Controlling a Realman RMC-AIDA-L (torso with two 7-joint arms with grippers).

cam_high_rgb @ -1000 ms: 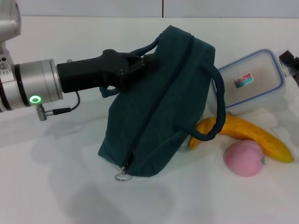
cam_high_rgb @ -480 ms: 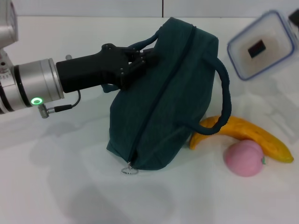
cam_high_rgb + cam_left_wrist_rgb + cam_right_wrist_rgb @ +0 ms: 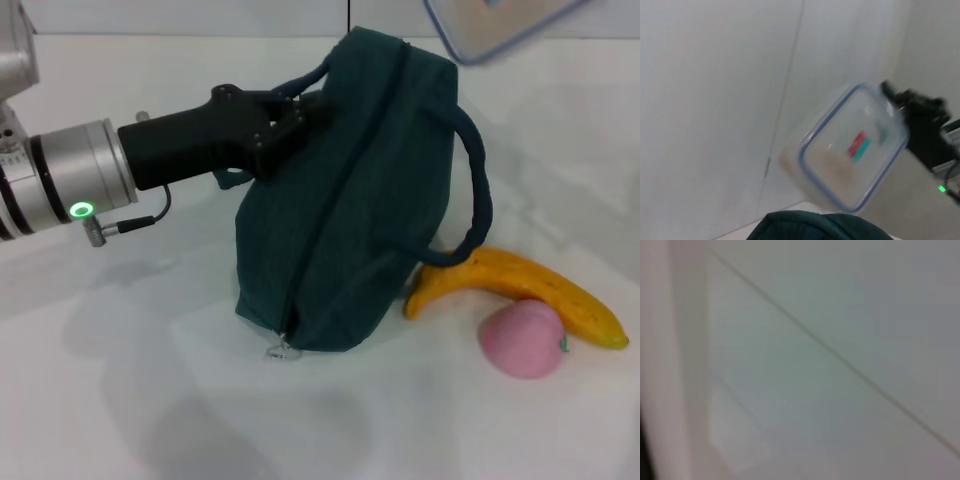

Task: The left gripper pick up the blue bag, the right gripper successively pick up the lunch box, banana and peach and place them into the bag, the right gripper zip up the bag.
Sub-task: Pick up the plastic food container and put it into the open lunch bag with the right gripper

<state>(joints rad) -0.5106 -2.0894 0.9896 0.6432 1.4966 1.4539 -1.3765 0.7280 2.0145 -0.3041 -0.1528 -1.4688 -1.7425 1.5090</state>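
1. The left gripper (image 3: 300,115) reaches in from the robot's left at the upper side of the blue bag (image 3: 350,210) and is clamped on the fabric beside one of the bag's looped handles, holding the bag upright on the white surface (image 3: 130,400).
2. The blue bag stands tilted near the middle of the head view, its long zipper running down the facing side to a metal ring pull (image 3: 281,350) that rests on the surface at the bag's lower corner. The zipper looks closed along the stretch that shows.
3. The bag's second handle (image 3: 478,190) loops out to the robot's right and hangs down until it meets the banana.
4. The banana (image 3: 520,292) lies on the surface just to the right of the bag, one end against the bag's base.
5. The peach (image 3: 522,338) sits on the surface in front of the banana, touching it or nearly so.
6. The lunch box (image 3: 495,22) is up in the air above and to the right of the bag, cut off by the top edge of the head view.
7. In the left wrist view the lunch box (image 3: 852,147) hangs tilted above the bag's top edge (image 3: 815,227), its sticker facing the camera; the right gripper (image 3: 902,102) holds it at one corner of the blue-rimmed lid.
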